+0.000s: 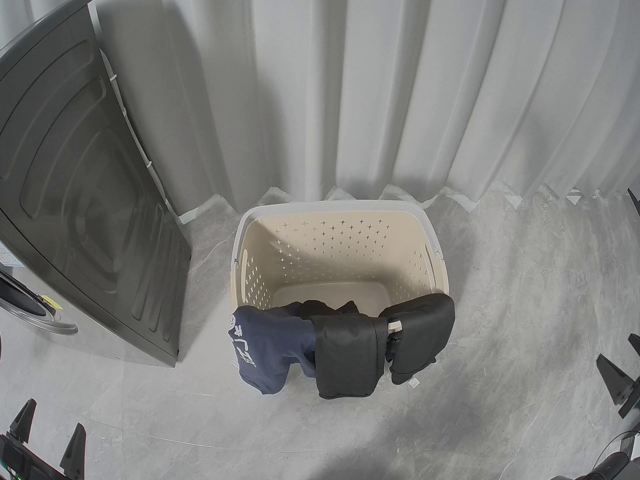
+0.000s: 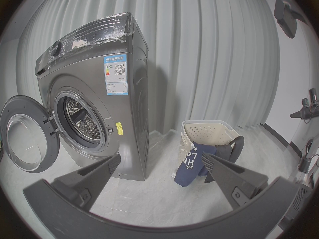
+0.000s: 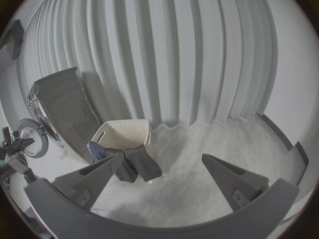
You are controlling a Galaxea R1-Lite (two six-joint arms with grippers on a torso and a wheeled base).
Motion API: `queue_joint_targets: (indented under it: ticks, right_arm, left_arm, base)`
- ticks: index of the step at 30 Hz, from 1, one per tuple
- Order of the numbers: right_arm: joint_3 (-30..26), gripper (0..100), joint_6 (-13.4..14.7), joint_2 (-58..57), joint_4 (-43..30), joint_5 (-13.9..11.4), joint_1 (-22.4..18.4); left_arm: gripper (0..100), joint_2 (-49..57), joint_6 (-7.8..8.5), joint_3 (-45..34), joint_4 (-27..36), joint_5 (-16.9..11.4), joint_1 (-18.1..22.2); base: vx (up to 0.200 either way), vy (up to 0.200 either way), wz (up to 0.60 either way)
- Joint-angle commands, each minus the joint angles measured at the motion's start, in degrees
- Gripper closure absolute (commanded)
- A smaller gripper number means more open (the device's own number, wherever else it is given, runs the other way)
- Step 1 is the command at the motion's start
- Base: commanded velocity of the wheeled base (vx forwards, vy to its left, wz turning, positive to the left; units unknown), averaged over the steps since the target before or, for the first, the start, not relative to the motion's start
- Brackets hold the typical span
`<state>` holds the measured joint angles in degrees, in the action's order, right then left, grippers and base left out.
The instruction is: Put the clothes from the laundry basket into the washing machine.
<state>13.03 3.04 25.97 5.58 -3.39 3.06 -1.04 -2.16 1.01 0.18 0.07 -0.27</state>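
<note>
Left wrist view has the left gripper with its two fingers spread wide and nothing between them; the right gripper is parted just as wide and equally bare. Both hang well short of the laundry basket, on the robot's side of it, the left one off toward the basket's left and the right one off toward its right. The basket, cream with a perforated wall, stands on the grey floor close in front of a white curtain. Three clothes are draped over the basket's near rim: a navy garment with white print at the left, a black garment in the middle and a dark grey garment at the right, each hanging partly outside the wall. Beside the basket, on its left, stands the washing machine, its round door swung open away from the basket and the steel drum exposed.
</note>
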Motion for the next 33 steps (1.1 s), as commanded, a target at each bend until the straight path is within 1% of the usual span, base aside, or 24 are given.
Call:
queue_joint_targets:
  ticks: [1,7,8,9,11,12,13,17,21,23,27,33]
  right_arm:
    - [-0.2,0,5.5,34.4,14.4,-1.4,10.2]
    - [2.0,0,5.9,47.2,21.7,-1.2,12.4]
    - [2.0,0,5.9,47.2,21.7,-1.2,12.4]
    - [3.0,0,6.9,52.0,25.5,-1.2,13.6]
    - [3.1,0,9.2,57.3,30.6,-1.2,14.3]
    - [3.1,0,9.5,58.8,32.2,-1.1,14.3]
    - [3.1,0,9.7,62.0,35.5,-0.8,14.6]
    - [3.3,0,9.5,69.6,43.1,0.0,15.6]
    - [3.6,0,9.2,76.3,49.6,0.1,15.7]
    - [3.7,0,8.7,78.9,52.6,0.8,15.8]
    - [4.7,0,7.9,83.4,55.9,1.2,16.3]
    - [7.0,0,7.2,86.3,56.3,1.4,17.1]
  left_arm:
    - [0,0.7,-0.04,-0.8,0.0,0.0,0.0]
    - [0,0.7,-0.04,-0.8,0.0,0.0,0.0]
    - [0,0.7,-0.04,-0.8,0.0,0.0,0.0]
    - [0,0.7,-0.04,-0.8,0.0,0.0,0.0]
    - [0,0.7,-0.04,-0.8,0.0,0.0,0.0]
    - [0,0.7,-0.04,-0.8,0.0,0.0,0.0]
    - [0,0.7,-0.04,-0.8,0.0,0.0,0.0]
    - [0,0.7,-0.04,-0.8,0.0,0.0,0.0]
    - [0,0.7,-0.04,-0.8,0.0,0.0,0.0]
    - [0,0.7,-0.04,-0.8,0.0,0.0,0.0]
    - [0,0.7,0.05,-0.8,0.0,0.0,0.0]
    - [0,0.7,0.05,-0.8,0.0,0.0,0.0]
  base:
    - [0.0,0.0,0.0]
    - [0.0,0.0,0.0]
    - [0.0,0.0,0.0]
    - [0.0,0.0,0.0]
    - [0.0,0.0,0.0]
    - [0.0,0.0,0.0]
    - [0.0,0.0,0.0]
    - [0.0,0.0,0.0]
    - [0.0,0.0,0.0]
    - [0.0,0.0,0.0]
    - [0.0,0.0,0.0]
    - [0.0,0.0,0.0]
